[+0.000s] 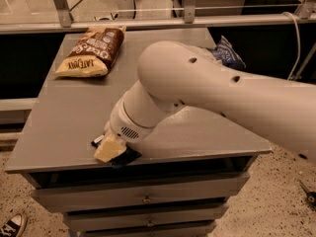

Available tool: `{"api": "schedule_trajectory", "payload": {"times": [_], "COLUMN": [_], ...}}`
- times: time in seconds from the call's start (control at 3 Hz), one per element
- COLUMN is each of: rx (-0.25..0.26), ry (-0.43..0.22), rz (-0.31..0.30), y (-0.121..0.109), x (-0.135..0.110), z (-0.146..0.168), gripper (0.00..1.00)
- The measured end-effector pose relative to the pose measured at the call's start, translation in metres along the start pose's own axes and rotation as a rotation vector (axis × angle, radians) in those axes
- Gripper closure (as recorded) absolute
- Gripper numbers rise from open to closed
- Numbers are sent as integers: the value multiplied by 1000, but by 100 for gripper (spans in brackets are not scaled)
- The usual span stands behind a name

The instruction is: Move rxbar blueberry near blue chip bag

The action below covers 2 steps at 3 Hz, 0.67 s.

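My gripper is low over the front left edge of the grey table, at the end of my big white arm. A small dark blue piece, which looks like the rxbar blueberry, shows right under and beside the gripper at the table's edge; most of it is hidden. The blue chip bag lies at the far right of the table, largely hidden behind my arm. The bar and the bag are far apart.
A brown-and-tan chip bag lies at the far left of the table. Drawers are below the table top. A metal rail and glass run behind the table. A shoe is on the floor at lower left.
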<state>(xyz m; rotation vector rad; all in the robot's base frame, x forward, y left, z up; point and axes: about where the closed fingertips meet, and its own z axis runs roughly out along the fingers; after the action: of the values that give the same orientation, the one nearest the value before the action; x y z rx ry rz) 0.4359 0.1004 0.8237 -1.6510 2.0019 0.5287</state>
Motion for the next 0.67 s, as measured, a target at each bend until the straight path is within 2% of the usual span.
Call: {"api": "schedule_trajectory", "payload": {"times": [0.33,0.67], "rx": [0,30], "ry": [0,-22], "rz": [0,-49], "y": [0,-11], "x": [0,-14], "z": [0,-35], "gripper": [100,100]}}
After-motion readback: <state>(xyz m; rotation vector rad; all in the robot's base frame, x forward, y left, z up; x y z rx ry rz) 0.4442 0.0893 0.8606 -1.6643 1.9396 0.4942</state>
